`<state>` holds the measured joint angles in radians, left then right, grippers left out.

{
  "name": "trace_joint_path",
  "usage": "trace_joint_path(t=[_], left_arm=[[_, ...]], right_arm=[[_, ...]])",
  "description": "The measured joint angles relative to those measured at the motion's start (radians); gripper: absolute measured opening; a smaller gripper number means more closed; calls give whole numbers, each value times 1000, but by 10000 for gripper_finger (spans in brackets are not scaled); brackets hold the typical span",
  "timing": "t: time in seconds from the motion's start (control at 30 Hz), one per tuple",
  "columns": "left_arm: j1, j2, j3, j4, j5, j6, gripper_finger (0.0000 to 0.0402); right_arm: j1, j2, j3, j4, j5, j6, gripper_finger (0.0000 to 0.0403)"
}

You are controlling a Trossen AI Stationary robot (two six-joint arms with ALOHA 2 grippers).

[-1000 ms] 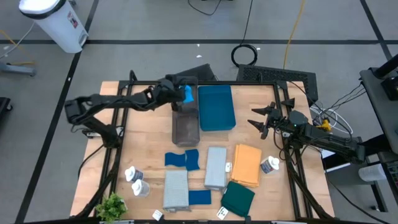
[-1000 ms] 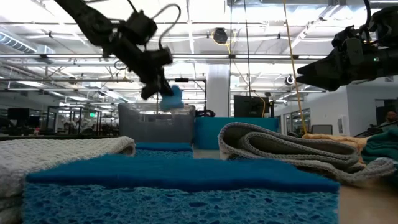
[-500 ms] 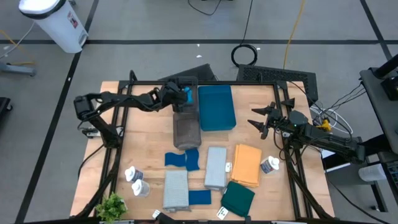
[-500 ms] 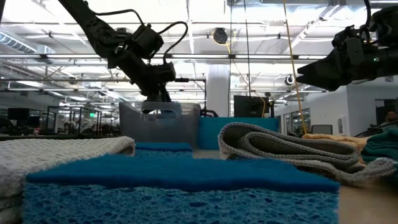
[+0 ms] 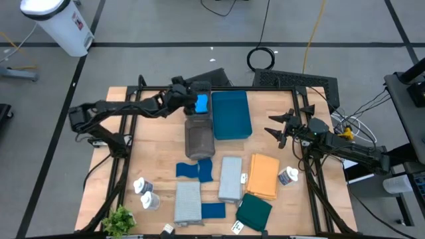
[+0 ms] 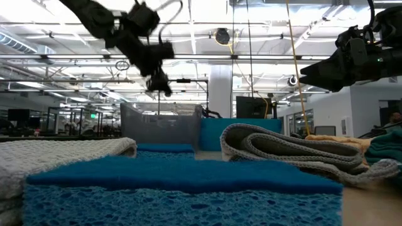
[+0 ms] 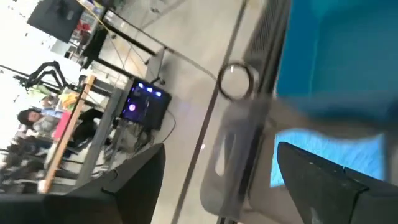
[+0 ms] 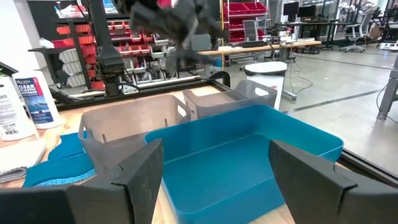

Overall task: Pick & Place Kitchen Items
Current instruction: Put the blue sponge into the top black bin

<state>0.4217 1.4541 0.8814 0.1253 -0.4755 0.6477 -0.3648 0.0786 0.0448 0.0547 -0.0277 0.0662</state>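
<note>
My left gripper: hovering above the far end of the grey tray, upper centre of the high view — jaws spread wide, holding nothing.
Blue sponge: lying inside the grey tray's far end, just beside the teal tray.
My right gripper: waiting at centre right — fingers apart, gripping nothing.
Other items: cloths, sponges and white bottles are sitting along the table's lower part.

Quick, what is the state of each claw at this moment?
Left claw: open, empty, above the grey tray; a blue sponge lies in it.
Right claw: open, empty.
</note>
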Motion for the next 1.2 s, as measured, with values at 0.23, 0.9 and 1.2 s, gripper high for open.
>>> trace_joint_path(t=[0.23,0.9,1.2], left_arm=[[-152,-204,40,-334,144,-268,294],[-664,-311,-171,-711,474,-898,278],[-715,-309,-350,-406,335,-1002,309]], right_arm=[[0,0,0,0,0,0,263],[0,0,0,0,0,0,263],[0,0,0,1,0,0,263]])
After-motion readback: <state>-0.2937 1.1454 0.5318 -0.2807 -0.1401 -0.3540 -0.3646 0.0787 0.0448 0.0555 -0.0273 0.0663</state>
